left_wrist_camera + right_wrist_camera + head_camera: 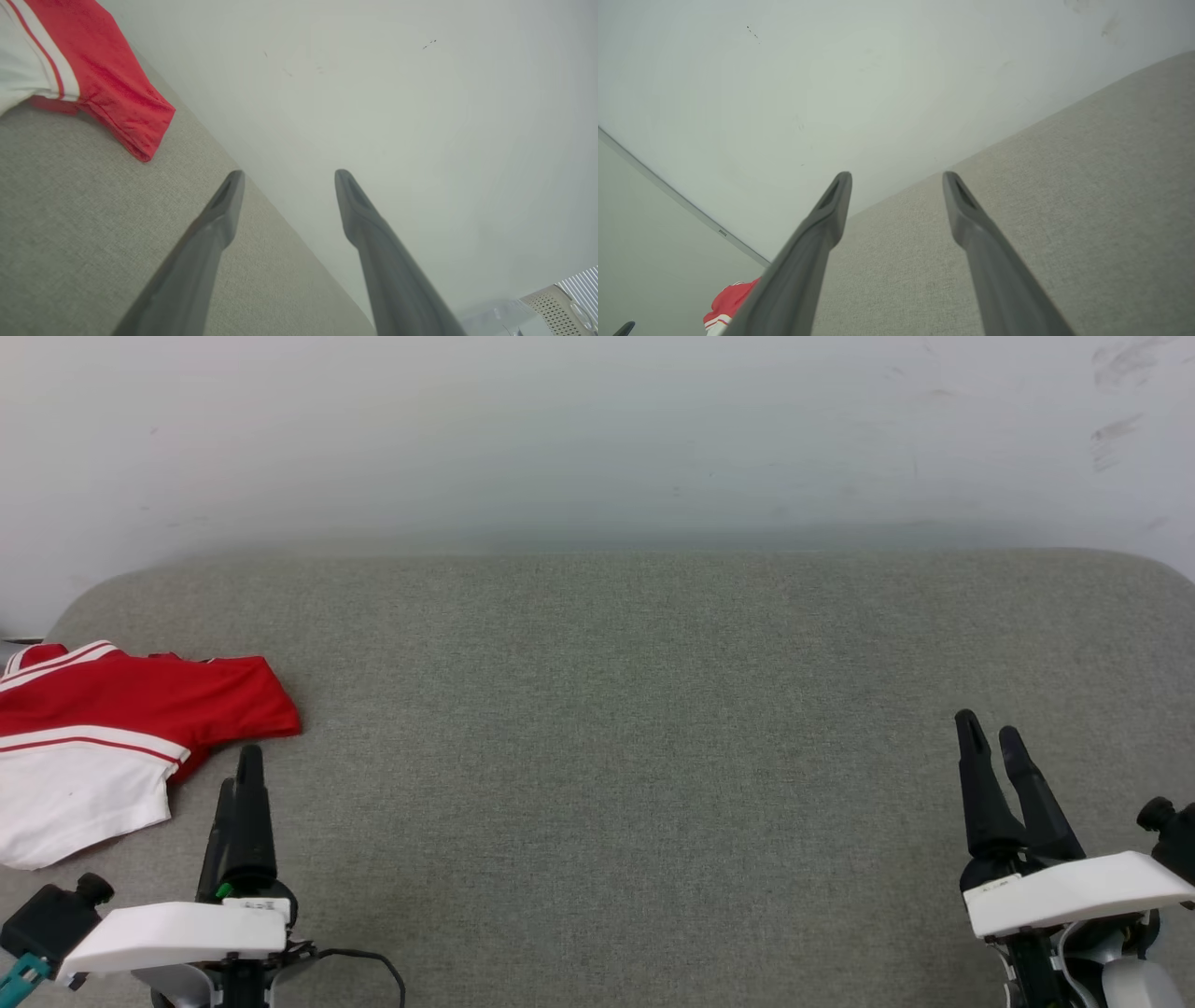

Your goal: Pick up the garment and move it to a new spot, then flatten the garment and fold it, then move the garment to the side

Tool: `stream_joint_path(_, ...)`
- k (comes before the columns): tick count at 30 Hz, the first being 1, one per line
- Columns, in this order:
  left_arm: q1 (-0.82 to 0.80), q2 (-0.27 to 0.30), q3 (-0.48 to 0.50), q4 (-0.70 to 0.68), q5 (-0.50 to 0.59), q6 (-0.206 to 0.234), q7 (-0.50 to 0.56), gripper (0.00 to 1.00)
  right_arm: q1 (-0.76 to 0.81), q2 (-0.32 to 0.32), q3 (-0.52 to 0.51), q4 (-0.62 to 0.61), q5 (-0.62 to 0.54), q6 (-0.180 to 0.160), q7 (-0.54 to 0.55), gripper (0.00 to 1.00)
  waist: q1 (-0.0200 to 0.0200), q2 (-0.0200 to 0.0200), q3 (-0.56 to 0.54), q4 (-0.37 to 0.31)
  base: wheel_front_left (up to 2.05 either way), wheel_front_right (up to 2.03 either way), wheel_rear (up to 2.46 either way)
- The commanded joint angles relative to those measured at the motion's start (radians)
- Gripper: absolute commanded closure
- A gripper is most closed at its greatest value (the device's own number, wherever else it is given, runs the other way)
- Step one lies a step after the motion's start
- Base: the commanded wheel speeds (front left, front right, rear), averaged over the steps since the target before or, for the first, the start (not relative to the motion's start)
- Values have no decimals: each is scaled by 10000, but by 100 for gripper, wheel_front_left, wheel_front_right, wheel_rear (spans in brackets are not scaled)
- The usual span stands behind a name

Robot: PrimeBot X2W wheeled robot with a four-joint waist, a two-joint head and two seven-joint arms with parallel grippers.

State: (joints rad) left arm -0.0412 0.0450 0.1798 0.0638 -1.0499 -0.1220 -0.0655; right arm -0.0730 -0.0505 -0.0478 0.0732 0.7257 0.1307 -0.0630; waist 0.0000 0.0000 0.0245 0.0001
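A folded red jersey shirt (121, 705) with a red sleeve and a white, red-striped lower body lies at the left edge of the frame on a grey woven fabric surface (653, 756), while the robot's left gripper (248, 761), just beside it at lower left, and right gripper (988, 728), lower right, point up-frame empty, jaws spread

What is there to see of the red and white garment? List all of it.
The garment is a red shirt of thin, soft-looking fabric, with a white body panel edged in red and white stripes. It looks folded into a flat, loosely layered bundle. It lies at the far left of the grey woven surface, partly cut off by the head view's left edge. One red corner points towards the middle. Only the surface touches it; the left gripper, open, stands close by but clear of it.
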Motion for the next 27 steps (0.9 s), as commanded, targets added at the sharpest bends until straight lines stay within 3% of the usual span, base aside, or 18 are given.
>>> stream_joint_path(1, 9, 43, -52, -273, 380, 13, -88, 0, -285, -3, 57, -240, -414, 0, -115, 0, 0, 0, 1, -3, 0, 0, 0)
stream_joint_path(18, 346, 51, -1735, -1513, 4659, 599, -616, 0, -165, 0, 317, -654, -3724, -1, -635, 0, 0, 0, 29, -43, 0, 0, 0)
stream_joint_path(27, 338, 605, -2995, -1439, 6264, 1638, -858, 0, -197, 1, 343, -730, -5108, -1, -887, 0, 0, 0, 105, -79, 0, 0, 0)
